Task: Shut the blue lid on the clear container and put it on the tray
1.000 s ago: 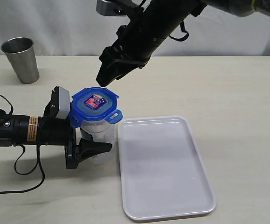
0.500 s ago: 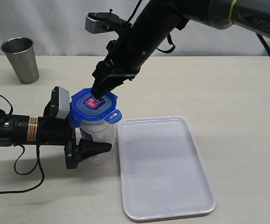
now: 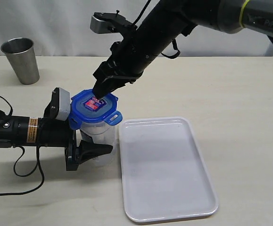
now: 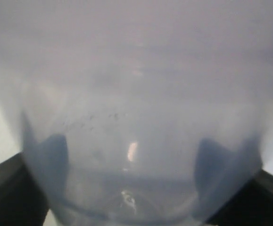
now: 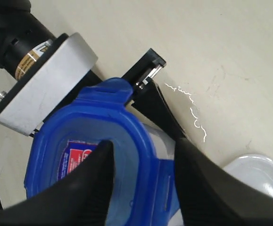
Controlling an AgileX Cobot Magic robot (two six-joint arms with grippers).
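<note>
The clear container (image 3: 102, 137) stands upright on the table just left of the tray (image 3: 164, 169). My left gripper (image 3: 98, 142) is shut on its lower body; in the left wrist view the container (image 4: 136, 108) fills the picture between the dark fingers (image 4: 49, 157). The blue lid (image 3: 95, 107) sits on top, slightly tilted, with its flaps sticking out. My right gripper (image 3: 100, 92) points down onto the lid from above. In the right wrist view it (image 5: 143, 146) is partly shut, one finger on the sticker of the lid (image 5: 131, 117), the other past the lid's flap.
A grey steel cup (image 3: 20, 60) stands at the back left. The left arm's black cable (image 3: 28, 175) loops over the table near the front left. The tray's corner (image 5: 263, 172) shows in the right wrist view.
My right gripper has come down from above the container onto the blue lid. The lid has shifted slightly left and down. The left gripper and container have stayed put.
</note>
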